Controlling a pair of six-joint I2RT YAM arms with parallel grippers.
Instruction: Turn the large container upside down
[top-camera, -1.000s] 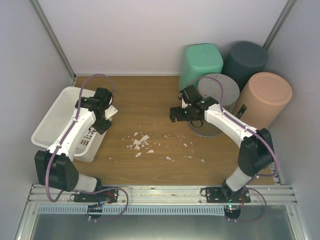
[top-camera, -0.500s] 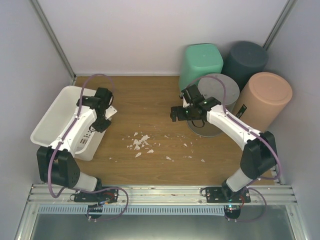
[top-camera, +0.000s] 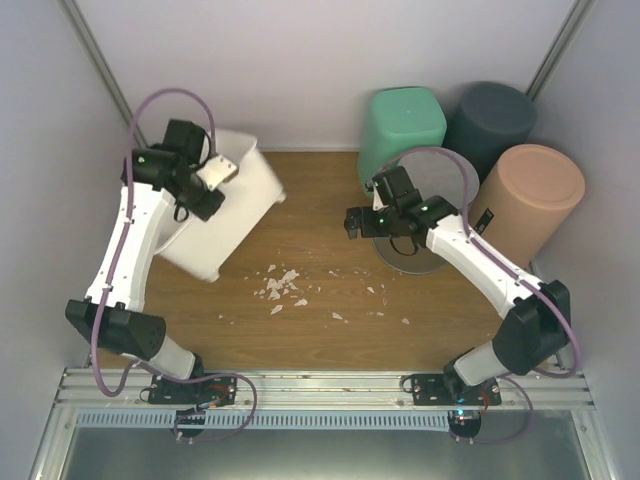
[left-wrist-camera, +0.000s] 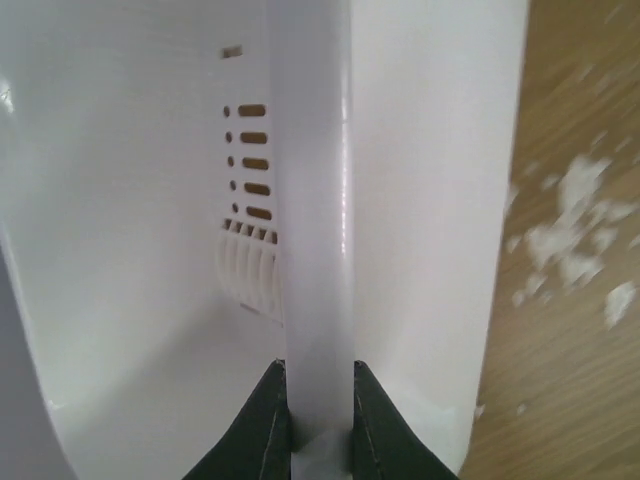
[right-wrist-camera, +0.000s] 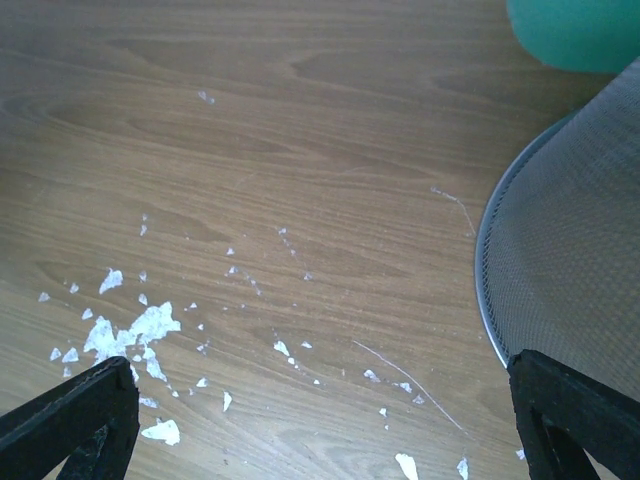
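Now | my left gripper (left-wrist-camera: 318, 405) clamped on large container (top-camera: 235, 210) rim, tilted, upper left | my right gripper (top-camera: 352, 226) wide open, empty, centre right

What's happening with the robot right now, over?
Left gripper shut on white container wall. Container tilted, not yet upside down. Right gripper open, empty. White chipped patches on table nearby.

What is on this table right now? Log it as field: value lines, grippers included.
large container: white bin, tilted steeply at left rear, not yet upside down
left gripper: shut on the white bin's rim
right gripper: open, empty, above the table, beside the mesh bin
other bins: green bin, dark grey bin, tan bin, grouped at right rear
table surface: white chipped patches mid-table
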